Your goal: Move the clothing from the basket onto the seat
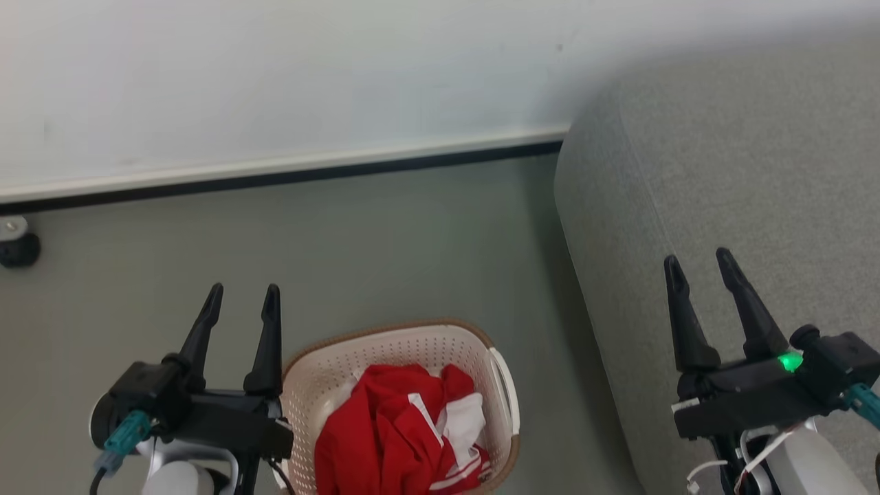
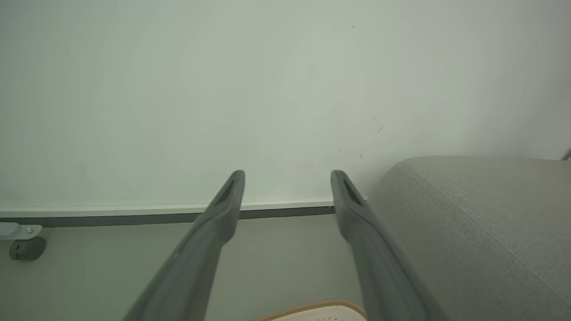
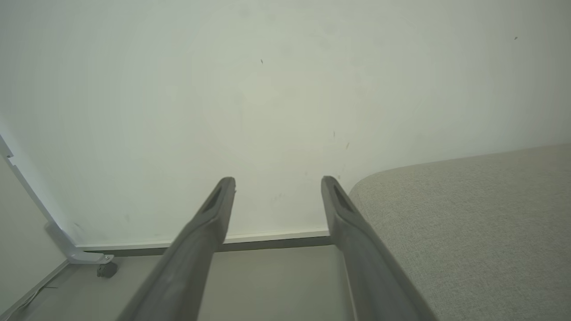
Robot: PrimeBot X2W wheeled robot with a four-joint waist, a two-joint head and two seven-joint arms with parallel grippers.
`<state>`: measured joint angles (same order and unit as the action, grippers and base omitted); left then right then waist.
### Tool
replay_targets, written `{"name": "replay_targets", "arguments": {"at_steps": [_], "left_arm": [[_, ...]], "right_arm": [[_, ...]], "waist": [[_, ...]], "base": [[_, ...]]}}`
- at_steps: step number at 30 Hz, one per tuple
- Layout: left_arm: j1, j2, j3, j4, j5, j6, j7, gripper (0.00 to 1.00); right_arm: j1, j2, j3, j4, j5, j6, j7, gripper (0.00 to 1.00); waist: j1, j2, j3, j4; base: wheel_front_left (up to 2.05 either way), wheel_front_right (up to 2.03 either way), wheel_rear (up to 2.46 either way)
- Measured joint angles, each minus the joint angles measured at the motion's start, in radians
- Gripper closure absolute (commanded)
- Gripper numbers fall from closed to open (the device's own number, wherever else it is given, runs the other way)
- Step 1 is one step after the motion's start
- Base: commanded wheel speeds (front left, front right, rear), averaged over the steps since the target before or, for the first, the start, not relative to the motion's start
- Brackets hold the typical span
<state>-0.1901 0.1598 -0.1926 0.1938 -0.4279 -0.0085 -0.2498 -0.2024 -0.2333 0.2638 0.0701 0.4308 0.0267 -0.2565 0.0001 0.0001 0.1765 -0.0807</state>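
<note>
Red clothing [image 1: 395, 433] with white panels lies bunched in the cream basket [image 1: 313, 381], which stands on the floor at the bottom middle of the head view. Its brown rim [image 2: 312, 310] peeks into the left wrist view's bottom edge. The grey seat [image 1: 742, 179] fills the right side; it also shows as the seat [image 2: 482, 223] and the seat [image 3: 468, 214] in the wrist views. My left gripper [image 1: 244, 297] hovers open just left of the basket, holding nothing. Over the seat's front part, my right gripper [image 1: 700, 262] is open and holds nothing.
A white wall [image 1: 275, 75] with a pale skirting strip [image 1: 289, 165] runs across the back. A dark caster wheel [image 1: 17, 247] sits at the far left by the wall. Grey-green floor [image 1: 385, 247] lies between the basket, the wall and the seat.
</note>
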Motion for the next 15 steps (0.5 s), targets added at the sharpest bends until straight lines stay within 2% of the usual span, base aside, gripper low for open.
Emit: {"name": "replay_targets", "arguments": {"at_steps": [11,15], "left_arm": [[-0.119,0.002,-0.017,0.103,0.008,-0.002,0.039,0.00],[-0.171,0.011,-0.041,0.151,0.020,-0.019,0.062,0.00]], "right_arm": [[-0.082,0.031,-0.011,-0.062,-0.001,0.001,0.000,0.00],[-0.130,0.043,-0.012,-0.088,-0.010,0.007,0.000,0.00]], "waist": [[0.0001,0.0000,0.146,-0.034],[0.0001,0.0001,0.215,-0.047]], "base": [[0.00,0.00,0.00],[0.00,0.00,0.00]]}}
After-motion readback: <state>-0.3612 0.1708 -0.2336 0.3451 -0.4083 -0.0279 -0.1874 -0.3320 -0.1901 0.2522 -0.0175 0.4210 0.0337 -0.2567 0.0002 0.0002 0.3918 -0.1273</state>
